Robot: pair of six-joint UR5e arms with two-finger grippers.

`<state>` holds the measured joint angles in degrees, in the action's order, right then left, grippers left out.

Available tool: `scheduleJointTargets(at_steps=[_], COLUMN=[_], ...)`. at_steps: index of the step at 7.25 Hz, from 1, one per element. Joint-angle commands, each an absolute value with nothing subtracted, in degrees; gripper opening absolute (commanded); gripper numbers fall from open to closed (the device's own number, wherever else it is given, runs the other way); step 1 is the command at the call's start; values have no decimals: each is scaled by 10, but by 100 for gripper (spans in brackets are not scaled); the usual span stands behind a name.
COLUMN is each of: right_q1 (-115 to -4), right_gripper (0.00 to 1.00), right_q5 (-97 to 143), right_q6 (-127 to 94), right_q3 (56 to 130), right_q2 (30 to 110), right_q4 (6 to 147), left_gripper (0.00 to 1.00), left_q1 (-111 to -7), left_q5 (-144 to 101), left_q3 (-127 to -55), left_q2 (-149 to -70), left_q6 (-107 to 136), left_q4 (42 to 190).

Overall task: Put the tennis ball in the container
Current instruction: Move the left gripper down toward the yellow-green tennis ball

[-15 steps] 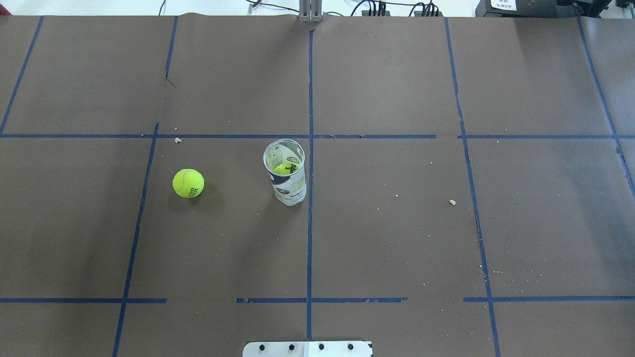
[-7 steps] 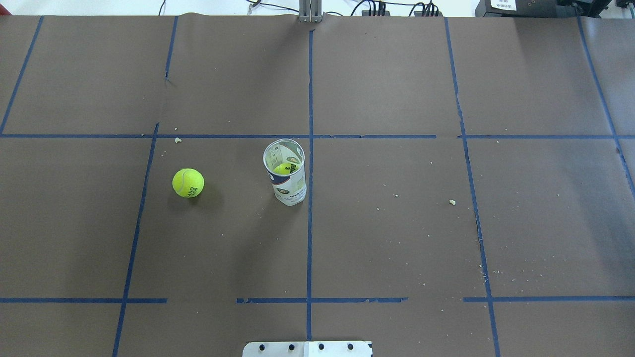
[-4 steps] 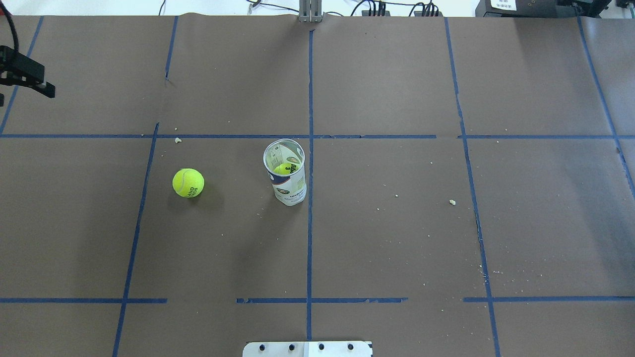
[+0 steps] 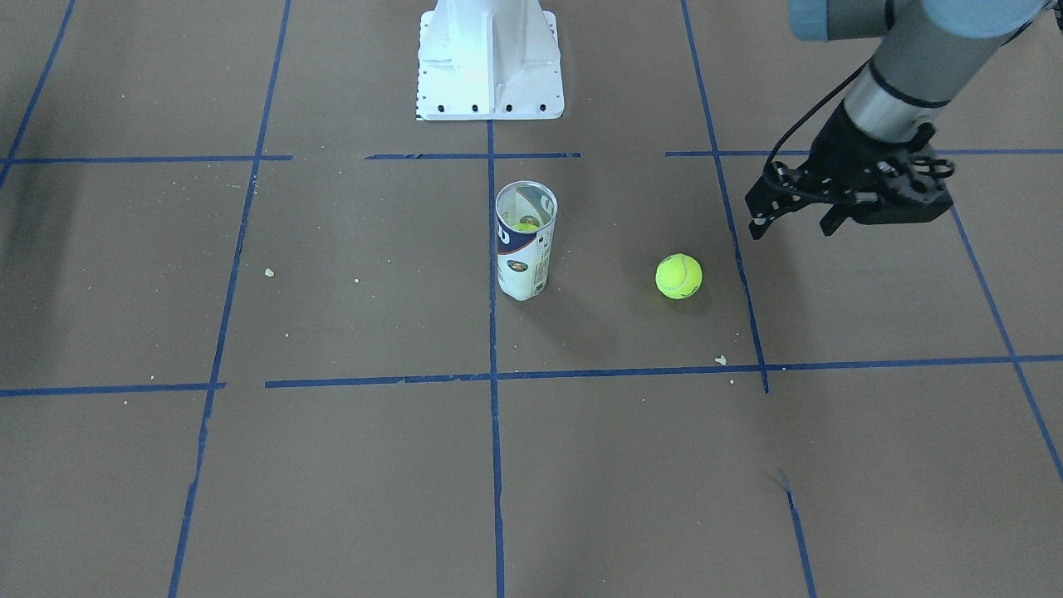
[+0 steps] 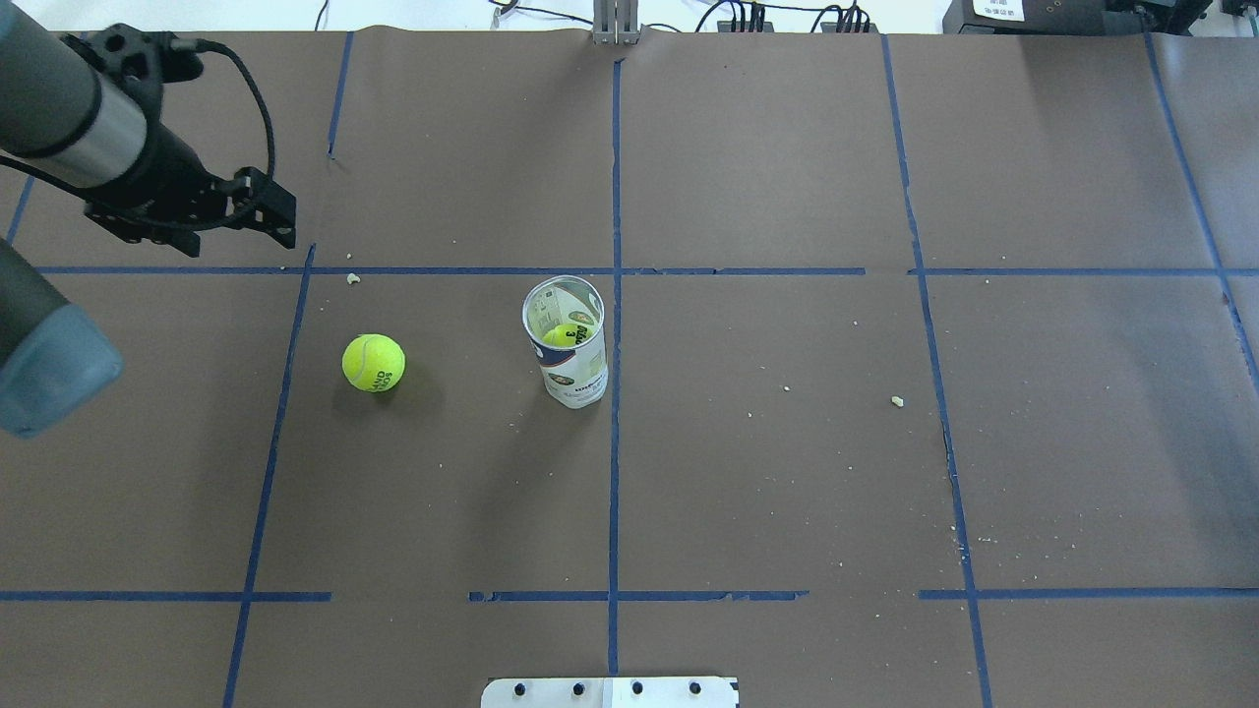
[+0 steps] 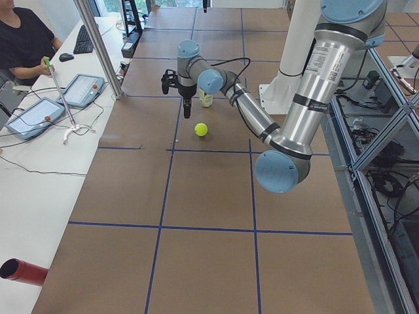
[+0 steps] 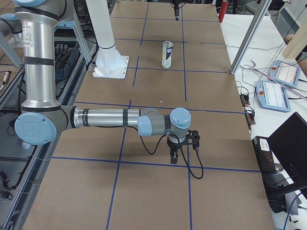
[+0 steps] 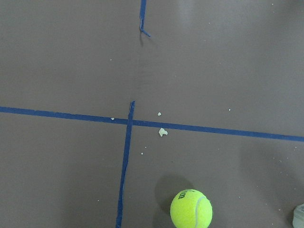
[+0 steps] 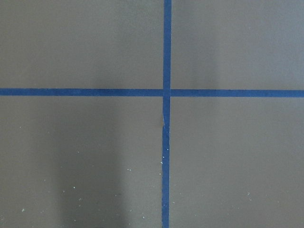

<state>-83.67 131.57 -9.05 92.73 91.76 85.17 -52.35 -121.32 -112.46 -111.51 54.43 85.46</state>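
Observation:
The tennis ball point(image 5: 374, 363) lies on the brown table, left of the container point(image 5: 573, 366); the front view shows the ball point(image 4: 678, 276) to the container's right. That clear tube point(image 4: 523, 257) stands upright with its top open, and a dimmer yellow ball point(image 5: 563, 334) rests inside. My left gripper point(image 5: 236, 236) hangs open above the table, behind and to the left of the ball, holding nothing point(image 4: 793, 228). The left wrist view has the ball point(image 8: 191, 209) at its bottom edge. My right gripper point(image 7: 184, 151) shows only in the exterior right and left views, far from both; I cannot tell its state.
The white robot base point(image 4: 490, 58) stands at the table's near edge, in front of the tube. Blue tape lines point(image 5: 615, 442) cross the brown paper, and small crumbs point(image 5: 896, 400) are scattered on it. A person sits at a side desk point(image 6: 26, 39).
My left arm has come in from the view's left edge and moved right, toward the ball. The ball and the tube have not moved.

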Motion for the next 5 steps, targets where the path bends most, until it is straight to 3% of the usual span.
scheduleJointTargets(at_steps=[1, 5], right_q1=[-837, -837], right_gripper=[100, 100], right_q5=[1316, 1316], right_q6=[-91, -91], right_q3=[927, 927], right_q2=[918, 918], right_q4=[852, 852], left_gripper=[100, 100], left_q1=[-456, -425], left_q5=[-1163, -1161], left_q3=[-1085, -1010], left_q2=[-1129, -1124], left_q6=[548, 601], left_q4=[872, 964])
